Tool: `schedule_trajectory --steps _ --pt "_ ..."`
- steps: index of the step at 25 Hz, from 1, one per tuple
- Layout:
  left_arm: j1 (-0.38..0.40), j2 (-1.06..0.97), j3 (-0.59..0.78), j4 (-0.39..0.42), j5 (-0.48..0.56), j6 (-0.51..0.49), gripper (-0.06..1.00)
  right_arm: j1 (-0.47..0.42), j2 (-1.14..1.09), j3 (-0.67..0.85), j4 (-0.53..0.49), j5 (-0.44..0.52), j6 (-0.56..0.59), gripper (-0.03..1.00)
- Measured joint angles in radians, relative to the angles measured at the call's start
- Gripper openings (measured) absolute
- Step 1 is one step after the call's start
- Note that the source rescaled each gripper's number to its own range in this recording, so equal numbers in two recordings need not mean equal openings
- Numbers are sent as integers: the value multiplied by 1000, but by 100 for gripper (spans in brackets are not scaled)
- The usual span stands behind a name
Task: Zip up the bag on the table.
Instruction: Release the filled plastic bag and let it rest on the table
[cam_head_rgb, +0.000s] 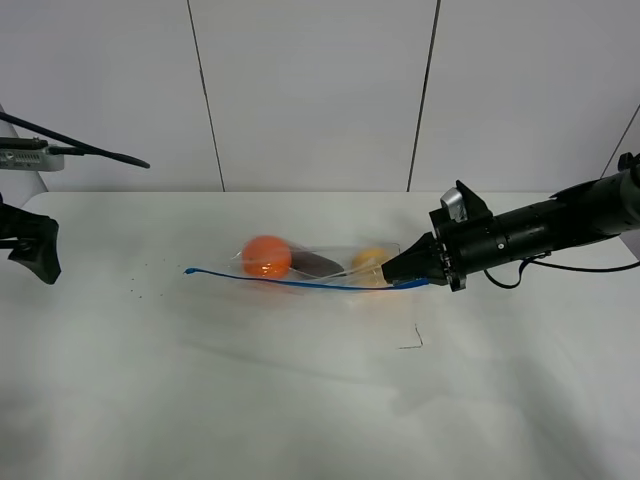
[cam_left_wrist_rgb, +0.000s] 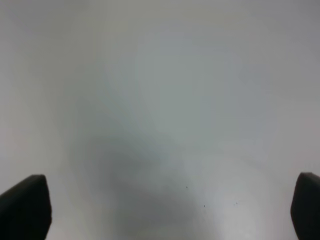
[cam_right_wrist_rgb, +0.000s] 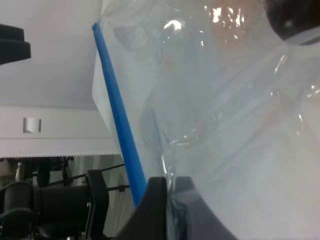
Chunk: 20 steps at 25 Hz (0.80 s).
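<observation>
The clear plastic bag (cam_head_rgb: 320, 262) lies mid-table on the white table (cam_head_rgb: 300, 400), holding an orange ball (cam_head_rgb: 266, 256), a dark item (cam_head_rgb: 316, 264) and a yellow item (cam_head_rgb: 371, 261). Its blue zipper strip (cam_head_rgb: 290, 282) runs along the near edge. My right gripper (cam_head_rgb: 397, 272) is shut on the bag's right end by the strip. The right wrist view shows the fingers (cam_right_wrist_rgb: 156, 202) pinching crinkled plastic (cam_right_wrist_rgb: 225, 125) beside the blue strip (cam_right_wrist_rgb: 120, 125). My left gripper (cam_head_rgb: 40, 262) hangs open at the far left, well away from the bag, with only bare tabletop (cam_left_wrist_rgb: 160, 125) between its fingertips (cam_left_wrist_rgb: 25, 207).
A grey device on a dark rod (cam_head_rgb: 30, 155) juts in at the upper left. A small black corner mark (cam_head_rgb: 412, 340) is on the table in front of the bag's right end. A white panelled wall (cam_head_rgb: 320, 90) stands behind the table's far edge.
</observation>
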Motion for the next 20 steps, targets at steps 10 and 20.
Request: schedule_trajectory --steps 10,20 --pt "0 -358 245 -2 -112 -22 100 0 0 0 -1 0 -8 0" --pt "0 -813 477 -25 -120 -22 100 0 0 0 -1 -1 -8 0"
